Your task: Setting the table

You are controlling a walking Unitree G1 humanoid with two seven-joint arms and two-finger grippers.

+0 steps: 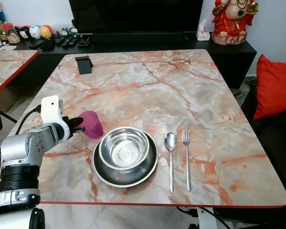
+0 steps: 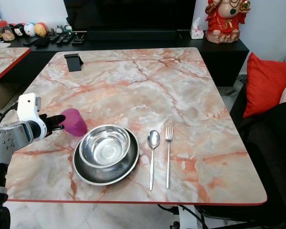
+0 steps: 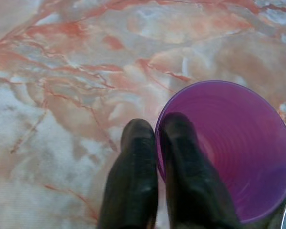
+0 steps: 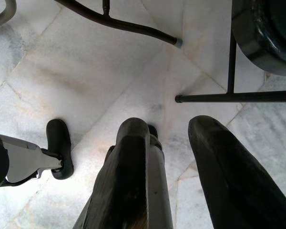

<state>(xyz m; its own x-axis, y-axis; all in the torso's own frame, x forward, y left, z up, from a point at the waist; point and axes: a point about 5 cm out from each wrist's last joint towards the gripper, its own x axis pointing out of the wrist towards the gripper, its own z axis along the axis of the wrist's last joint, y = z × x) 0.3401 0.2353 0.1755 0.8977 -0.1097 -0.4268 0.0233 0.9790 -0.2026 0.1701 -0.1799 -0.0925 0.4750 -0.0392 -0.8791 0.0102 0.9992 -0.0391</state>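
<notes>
- Left gripper [image 3: 156, 143] pinches the translucent purple plastic cup [image 1: 91, 124] by its rim, just beside the steel bowl [image 1: 124, 148].
- Releasing tilted could tip it against that bowl.
- Right gripper [image 4: 174, 143] hangs parted, empty.

Behind the worktop you see a red figurine [image 1: 233, 19] and a tissue box [image 1: 203, 31] on the black sideboard [image 1: 238, 47]. A red cushion [image 1: 275, 86] lies at the right.
</notes>
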